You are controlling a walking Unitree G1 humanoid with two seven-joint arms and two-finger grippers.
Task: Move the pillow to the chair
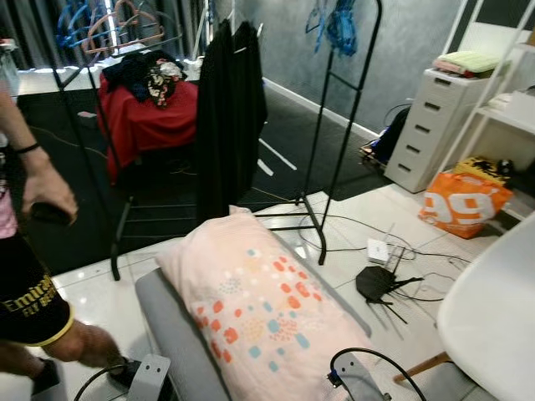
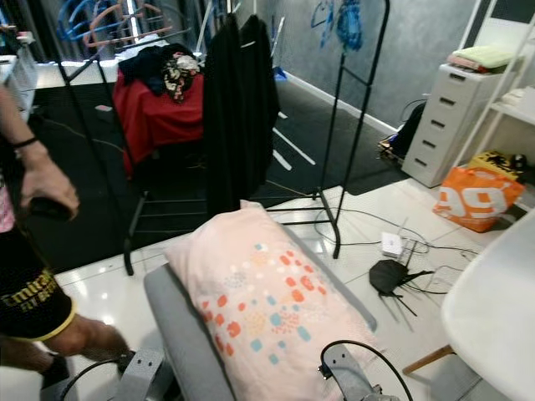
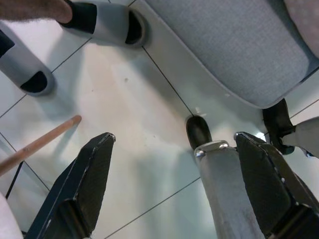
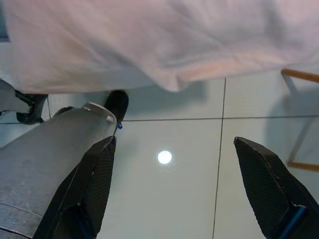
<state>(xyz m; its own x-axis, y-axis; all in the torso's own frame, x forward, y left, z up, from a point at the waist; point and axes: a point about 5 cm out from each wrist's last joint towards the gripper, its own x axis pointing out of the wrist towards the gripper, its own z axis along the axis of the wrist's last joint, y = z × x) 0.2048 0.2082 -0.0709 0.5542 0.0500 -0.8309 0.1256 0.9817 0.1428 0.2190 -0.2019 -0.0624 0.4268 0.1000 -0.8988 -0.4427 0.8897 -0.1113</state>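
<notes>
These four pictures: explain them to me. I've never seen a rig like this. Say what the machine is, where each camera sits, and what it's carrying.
It's a walking humanoid robot. The top two pictures come from its head, looking down. A pink pillow rests on a grey cushion before it; a white chair stands to its right, and a person to its left. The bottom pictures come from wrist cameras. The left gripper and right gripper are both open above the tiled floor, beside the pillow, gripping nothing.

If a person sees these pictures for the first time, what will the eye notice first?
A large pink pillow with coloured spots lies on a grey cushioned seat directly before the robot. A white chair stands to the right, and a person stands at the left on the tiled floor.
</notes>
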